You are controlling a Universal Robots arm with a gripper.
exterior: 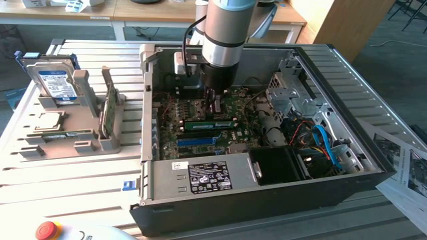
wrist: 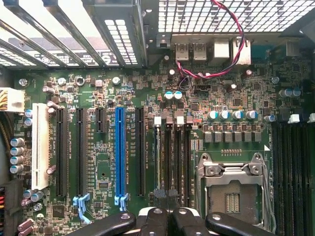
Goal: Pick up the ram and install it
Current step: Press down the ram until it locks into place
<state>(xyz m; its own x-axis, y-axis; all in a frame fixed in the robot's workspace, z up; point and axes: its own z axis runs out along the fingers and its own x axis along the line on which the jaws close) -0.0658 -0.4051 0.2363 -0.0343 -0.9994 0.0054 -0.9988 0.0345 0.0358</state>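
The ram [exterior: 210,122] is a narrow green stick standing on edge in a slot of the motherboard [exterior: 190,107], inside the open computer case [exterior: 267,200]. In the wrist view the ram [wrist: 157,157] appears edge-on as a thin pale line in the memory slot closest to the blue slot [wrist: 119,152]. My gripper [exterior: 215,111] reaches down into the case right over the ram's upper edge, and whether it touches I cannot tell. The gripper [wrist: 167,219] has its dark fingers [wrist: 153,221] pressed together, shut, with nothing visible between them.
A grey stand at the exterior view's left holds a blue-labelled hard drive [exterior: 55,82], a broader green card [exterior: 110,107] and a processor chip [exterior: 47,120]. Inside the case are a power supply [exterior: 203,177], a black shroud [exterior: 280,165], cables [exterior: 320,137] and a drive cage [exterior: 290,95].
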